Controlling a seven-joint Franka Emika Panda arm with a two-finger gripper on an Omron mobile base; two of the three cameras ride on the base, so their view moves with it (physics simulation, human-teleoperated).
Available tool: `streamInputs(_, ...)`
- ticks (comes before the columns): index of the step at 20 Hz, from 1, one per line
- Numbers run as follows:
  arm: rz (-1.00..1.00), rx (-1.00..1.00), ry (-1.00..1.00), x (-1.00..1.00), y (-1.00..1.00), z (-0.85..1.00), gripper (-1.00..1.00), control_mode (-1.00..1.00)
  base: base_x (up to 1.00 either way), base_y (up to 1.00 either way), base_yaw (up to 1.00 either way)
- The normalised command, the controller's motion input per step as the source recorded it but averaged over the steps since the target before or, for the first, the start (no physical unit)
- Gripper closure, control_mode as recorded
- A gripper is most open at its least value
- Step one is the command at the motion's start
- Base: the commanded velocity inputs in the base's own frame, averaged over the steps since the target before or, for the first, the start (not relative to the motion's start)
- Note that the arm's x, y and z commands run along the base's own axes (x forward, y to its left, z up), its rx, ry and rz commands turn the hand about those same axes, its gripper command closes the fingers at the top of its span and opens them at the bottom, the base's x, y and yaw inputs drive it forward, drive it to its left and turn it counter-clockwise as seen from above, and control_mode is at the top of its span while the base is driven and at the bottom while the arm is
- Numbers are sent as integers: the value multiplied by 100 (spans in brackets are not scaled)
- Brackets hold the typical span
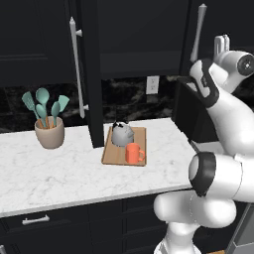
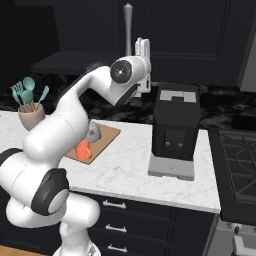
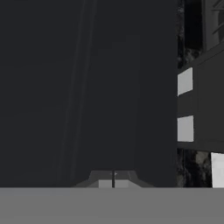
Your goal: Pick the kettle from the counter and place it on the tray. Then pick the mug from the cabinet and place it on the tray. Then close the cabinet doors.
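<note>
With kettle [image 1: 122,134] and mug [image 1: 134,153] on the tray [image 1: 111,155], the clenched, empty pincer [image 3: 113,184] faces the right cabinet door [image 3: 127,87] just ahead, its bar handle [image 1: 198,32] running upright alongside.

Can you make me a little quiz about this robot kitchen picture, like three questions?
1. True or false: the small orange-red mug stands on the flat light-brown wooden tray.
2. What sits behind the mug on the tray? A) a bowl B) the squat grey metal kettle C) a plate
3. Fill in: the beige pot on the white marble counter holds ____ utensils.

Key:
1. True; both mug and kettle are on the tray.
2. B.
3. Teal. Bonus: the robot's tool has its tips together, up by a tall black cabinet door.
</note>
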Motion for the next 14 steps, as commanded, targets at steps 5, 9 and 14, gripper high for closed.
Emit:
streamInputs(5,1,-2,0,-94,0,20,100,-100,0,0,0)
streamInputs(9,-2,-11,0,-77,9,1,100,-100,0,0,0)
streamInputs(14,0,0,0,0,0,0,100,-100,0,0,0)
